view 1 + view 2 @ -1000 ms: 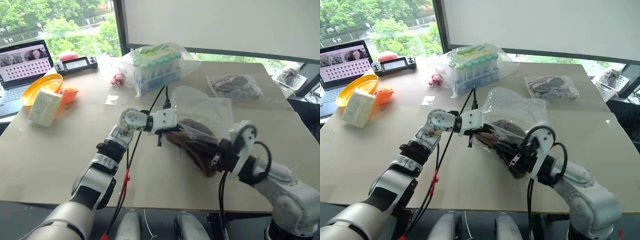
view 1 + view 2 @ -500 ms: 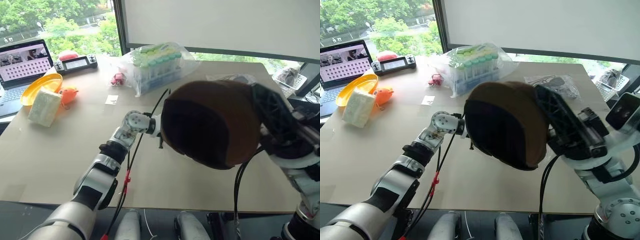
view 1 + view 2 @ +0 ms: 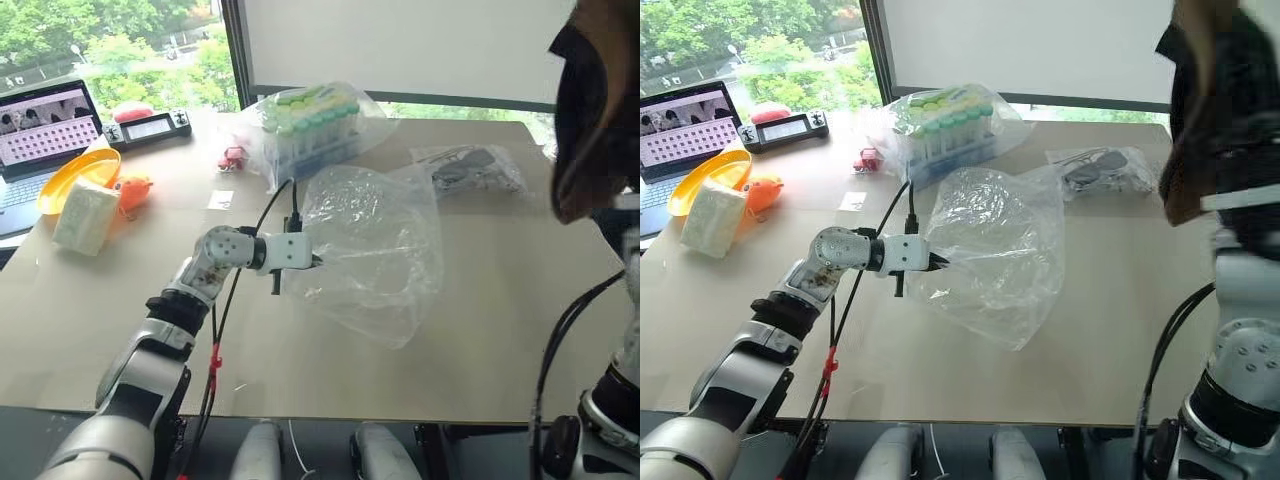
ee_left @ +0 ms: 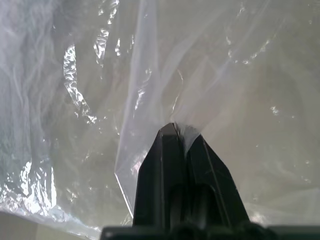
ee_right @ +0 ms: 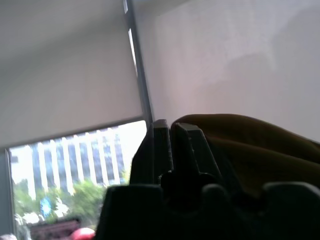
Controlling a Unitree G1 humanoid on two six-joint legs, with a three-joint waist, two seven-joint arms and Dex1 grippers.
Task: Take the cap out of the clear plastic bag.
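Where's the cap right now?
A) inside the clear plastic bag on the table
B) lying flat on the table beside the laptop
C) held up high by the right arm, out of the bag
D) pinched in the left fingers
C: the cap hangs raised at the right arm's end, well clear of the clear plastic bag, which looks empty and is pinched by the left gripper.

Bright window daylight; glare on crinkled plastic.

Three plastic bags are counted on the table: one clear plastic bag (image 3: 370,250), one bag of green-capped tubes (image 3: 315,125) and one small bag with dark glasses (image 3: 468,170). One cap (image 3: 590,110), one laptop (image 3: 45,125), one yellow bowl (image 3: 70,178) and one white folded cloth block (image 3: 82,216) are seen.
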